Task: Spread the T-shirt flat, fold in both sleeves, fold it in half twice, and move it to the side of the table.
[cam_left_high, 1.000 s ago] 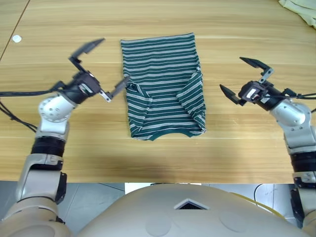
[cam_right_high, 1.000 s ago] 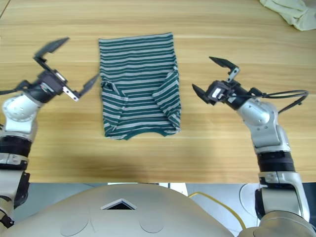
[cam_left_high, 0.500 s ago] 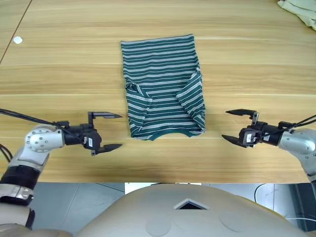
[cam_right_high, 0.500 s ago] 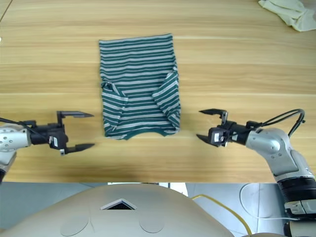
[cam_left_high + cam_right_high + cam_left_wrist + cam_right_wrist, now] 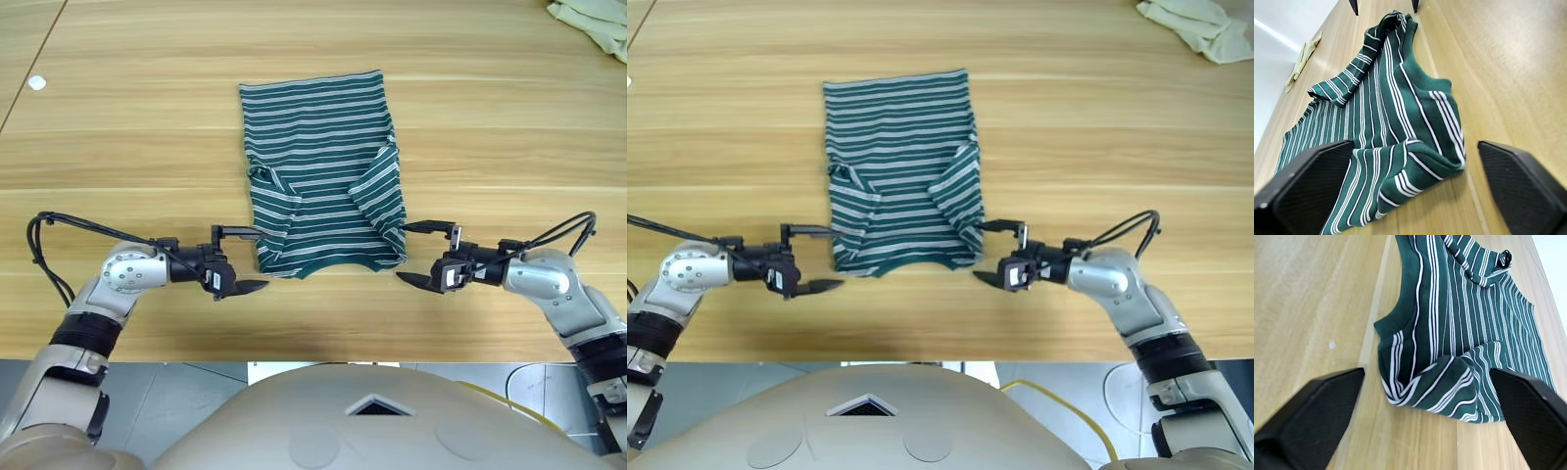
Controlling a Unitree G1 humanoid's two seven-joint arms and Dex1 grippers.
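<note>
A green T-shirt (image 5: 321, 166) with white stripes lies on the wooden table (image 5: 147, 127), both sleeves folded in, collar edge nearest me. My left gripper (image 5: 253, 259) is open just off the shirt's near left corner, low over the table. My right gripper (image 5: 417, 253) is open just off the near right corner. In the left wrist view the shirt's corner (image 5: 1420, 142) lies between the spread fingers (image 5: 1300, 188). In the right wrist view the other corner (image 5: 1435, 382) sits between the spread fingers (image 5: 1308, 416).
A pale cloth (image 5: 590, 20) lies at the table's far right corner. A small white dot (image 5: 36, 83) sits at the far left. The table's near edge (image 5: 313, 357) runs just below both grippers.
Both grippers have come down from mid-table height to the near edge and moved inward, ending beside the shirt's near corners. The shirt has not moved.
</note>
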